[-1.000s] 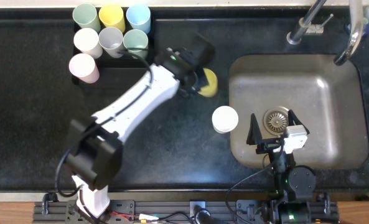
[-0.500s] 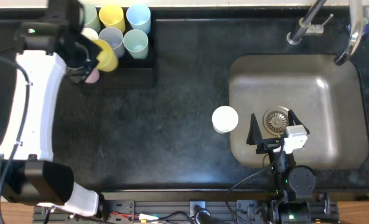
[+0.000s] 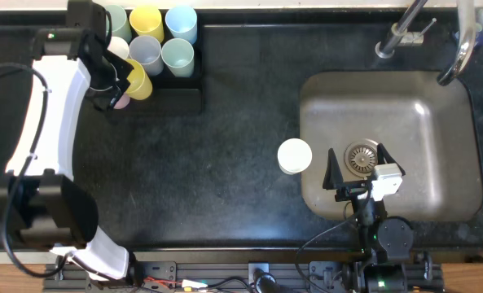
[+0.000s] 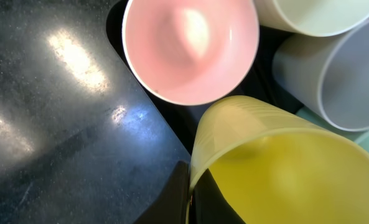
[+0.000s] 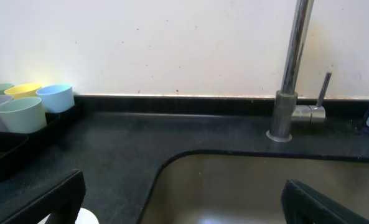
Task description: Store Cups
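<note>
My left gripper (image 3: 117, 81) is shut on a yellow cup (image 3: 138, 79), held tilted over the front left of the black tray (image 3: 174, 98). In the left wrist view the yellow cup (image 4: 284, 168) hangs just above and beside a pink cup (image 4: 190, 46), with a lavender cup (image 4: 340, 74) behind it. Several more cups stand in the tray: green (image 3: 113, 18), yellow (image 3: 146, 20), blue (image 3: 181, 20), lavender (image 3: 147, 50) and mint (image 3: 177, 55). A white cup (image 3: 294, 155) stands on the counter by the sink's left rim. My right gripper (image 3: 357, 168) is open over the sink, holding nothing.
The steel sink (image 3: 420, 106) fills the right side, with a faucet (image 3: 400, 32) behind it and a drain (image 3: 362, 156) close to the right gripper. The dark counter (image 3: 208, 179) spreads between tray and sink. A wall (image 5: 172, 43) runs behind the counter.
My left arm swung from the counter's middle to the tray at the back left, carrying the yellow cup, then shifted slightly right. The right arm stayed still.
</note>
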Tool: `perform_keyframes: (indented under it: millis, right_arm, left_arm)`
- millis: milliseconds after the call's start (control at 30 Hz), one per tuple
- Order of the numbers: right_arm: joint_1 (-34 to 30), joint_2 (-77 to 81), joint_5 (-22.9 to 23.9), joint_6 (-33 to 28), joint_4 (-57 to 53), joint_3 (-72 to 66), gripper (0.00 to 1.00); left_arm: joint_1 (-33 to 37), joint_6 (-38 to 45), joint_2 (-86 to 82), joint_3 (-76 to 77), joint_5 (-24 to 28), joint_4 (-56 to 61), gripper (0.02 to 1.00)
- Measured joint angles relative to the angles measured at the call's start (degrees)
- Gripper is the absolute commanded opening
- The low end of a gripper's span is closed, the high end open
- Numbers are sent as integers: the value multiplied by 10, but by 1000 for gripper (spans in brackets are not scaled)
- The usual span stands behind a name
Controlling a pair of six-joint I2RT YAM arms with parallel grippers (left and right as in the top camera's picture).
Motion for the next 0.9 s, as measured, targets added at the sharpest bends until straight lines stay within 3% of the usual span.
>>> perform_keyframes:
  millis: [900]
  right_arm:
    - [0, 0, 0, 0, 0, 0, 996]
  left_arm:
    - [-24, 0, 94, 0, -17, 30, 36]
